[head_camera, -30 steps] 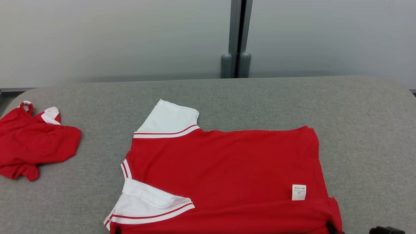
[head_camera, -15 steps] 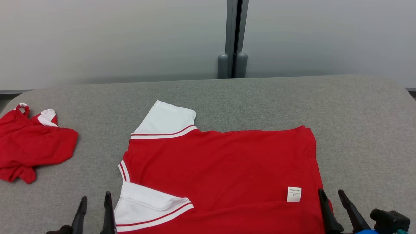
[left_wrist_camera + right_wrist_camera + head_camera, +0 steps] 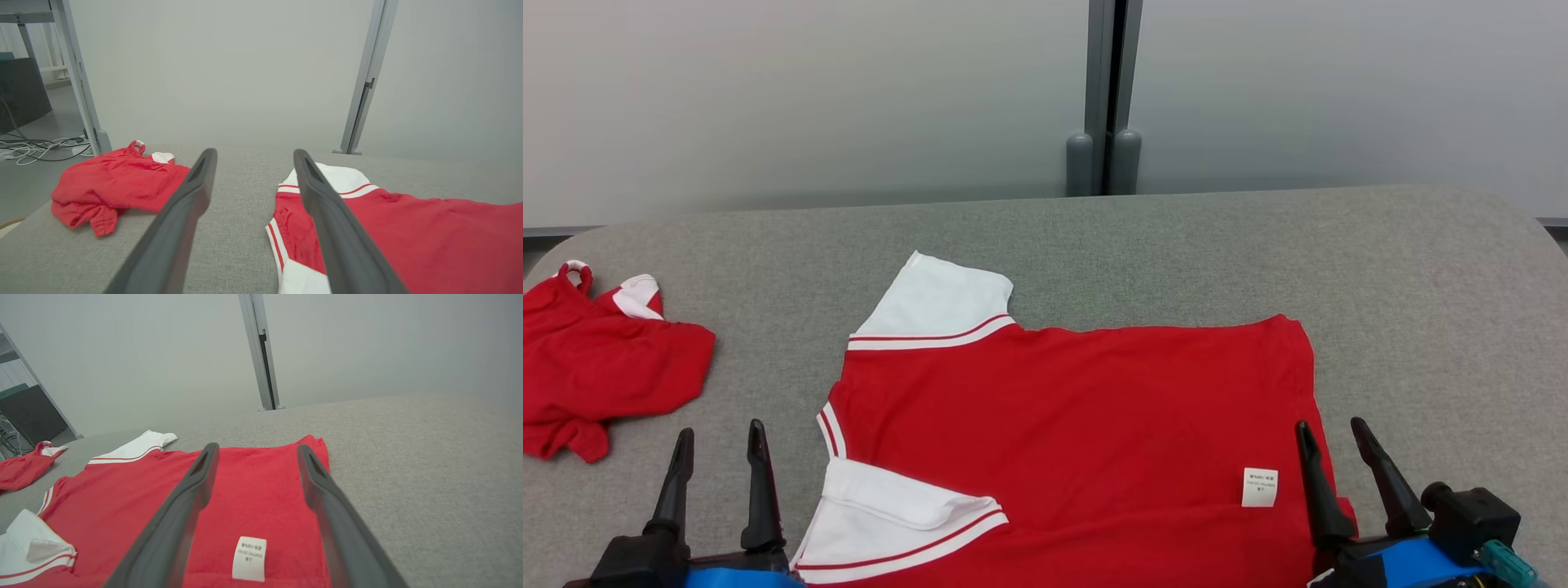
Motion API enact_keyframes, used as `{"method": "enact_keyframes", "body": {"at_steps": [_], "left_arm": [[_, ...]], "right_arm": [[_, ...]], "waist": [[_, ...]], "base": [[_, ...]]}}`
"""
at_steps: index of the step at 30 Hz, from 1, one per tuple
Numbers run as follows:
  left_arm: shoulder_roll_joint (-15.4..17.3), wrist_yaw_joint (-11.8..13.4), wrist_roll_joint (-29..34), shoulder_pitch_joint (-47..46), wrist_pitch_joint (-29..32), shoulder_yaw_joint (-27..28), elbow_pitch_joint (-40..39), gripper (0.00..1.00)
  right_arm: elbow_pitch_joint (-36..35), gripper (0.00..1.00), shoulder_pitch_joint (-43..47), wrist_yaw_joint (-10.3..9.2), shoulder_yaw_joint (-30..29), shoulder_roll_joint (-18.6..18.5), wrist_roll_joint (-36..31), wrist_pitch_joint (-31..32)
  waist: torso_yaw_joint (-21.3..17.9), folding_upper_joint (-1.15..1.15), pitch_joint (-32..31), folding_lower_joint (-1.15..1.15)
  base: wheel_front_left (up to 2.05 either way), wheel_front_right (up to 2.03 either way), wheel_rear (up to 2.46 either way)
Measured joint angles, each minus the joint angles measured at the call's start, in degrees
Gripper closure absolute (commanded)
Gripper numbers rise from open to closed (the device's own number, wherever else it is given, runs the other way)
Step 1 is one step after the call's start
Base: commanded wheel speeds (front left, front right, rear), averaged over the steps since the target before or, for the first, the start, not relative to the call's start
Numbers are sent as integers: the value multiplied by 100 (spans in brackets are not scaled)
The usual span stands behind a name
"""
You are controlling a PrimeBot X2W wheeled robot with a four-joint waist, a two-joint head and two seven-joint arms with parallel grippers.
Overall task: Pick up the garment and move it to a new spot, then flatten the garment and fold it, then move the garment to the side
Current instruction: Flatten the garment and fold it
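In the head view the garment (image 3: 1078, 425), a red shirt with white sleeves, lies spread across the lower middle of the frame on the grey table (image 3: 1421, 286). My left gripper (image 3: 720, 429) stands wide and empty at lower left, just off the near sleeve (image 3: 890, 506), and my right gripper (image 3: 1330, 425) stands wide and empty at lower right by the shirt's edge. In the left wrist view a crumpled red heap (image 3: 114, 183) sits at frame left; a grab aimed that way could catch it instead. In the right wrist view the care label (image 3: 249, 557) sits at bottom centre. The near sleeve is doubled over, so folding now would likely trap that crease.
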Motion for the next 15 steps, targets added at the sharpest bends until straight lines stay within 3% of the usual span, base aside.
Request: {"method": "enact_keyframes", "body": {"at_steps": [15], "left_arm": [[-58, -134, 193, -104, -1, 167, 565, 0]], "right_arm": [[291, 0, -52, 0, -77, 94, -260, -23]], "waist": [[16, 0, -103, 0]], "base": [[0, 0, 0]]}}
